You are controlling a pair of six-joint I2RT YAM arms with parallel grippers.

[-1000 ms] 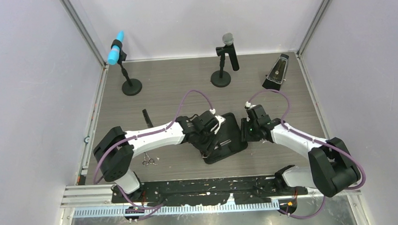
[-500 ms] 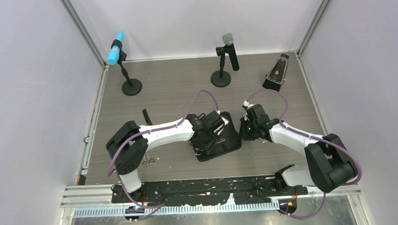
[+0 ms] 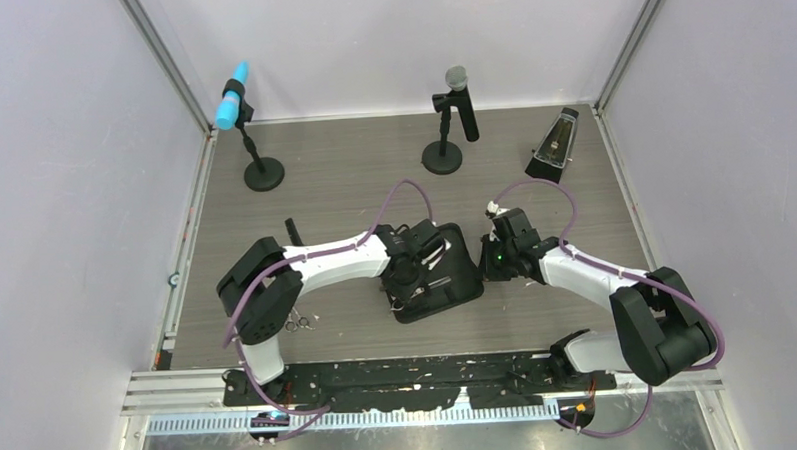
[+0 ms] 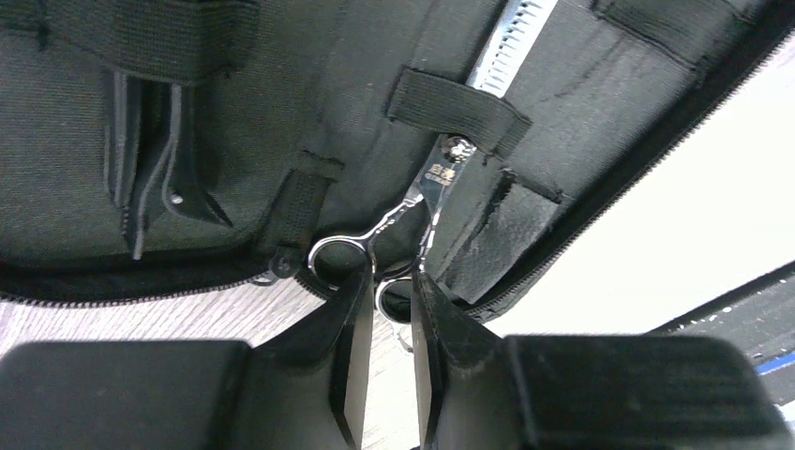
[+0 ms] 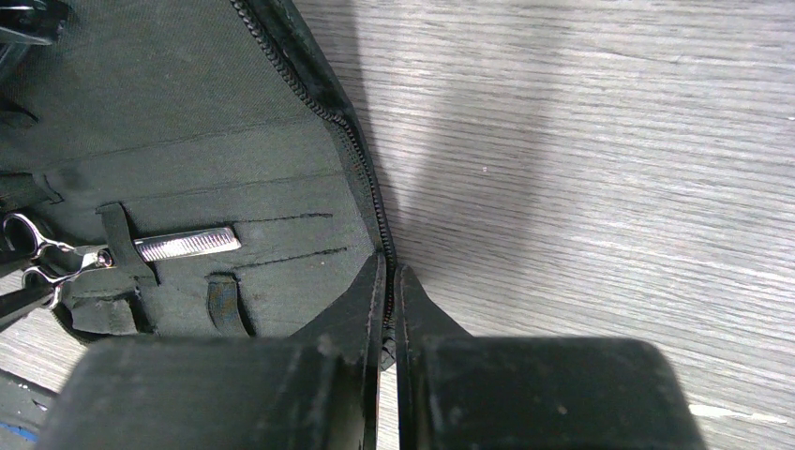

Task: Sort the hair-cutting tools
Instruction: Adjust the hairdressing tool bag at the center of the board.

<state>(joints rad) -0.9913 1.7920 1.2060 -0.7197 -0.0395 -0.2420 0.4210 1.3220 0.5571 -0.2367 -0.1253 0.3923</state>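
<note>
The black zip case lies open mid-table. Inside it, one pair of silver scissors sits under an elastic strap, its toothed blade pointing away. My left gripper is at the case's near edge, and its jaws are partly open around the scissors' lower finger ring. Two thin black hair clips are tucked in a pocket to the left. My right gripper is shut on the case's zipper edge at its right side. A second pair of scissors lies on the table, and a thin black comb lies farther back.
Two microphones on round bases stand at the back, a blue-tipped one on the left and another in the middle. A dark metronome is at the back right. White walls enclose the table on three sides.
Both arms drew the case slightly left. The right gripper closed on the case's zipper edge. The left gripper's jaws narrowed onto the scissors' finger ring.
</note>
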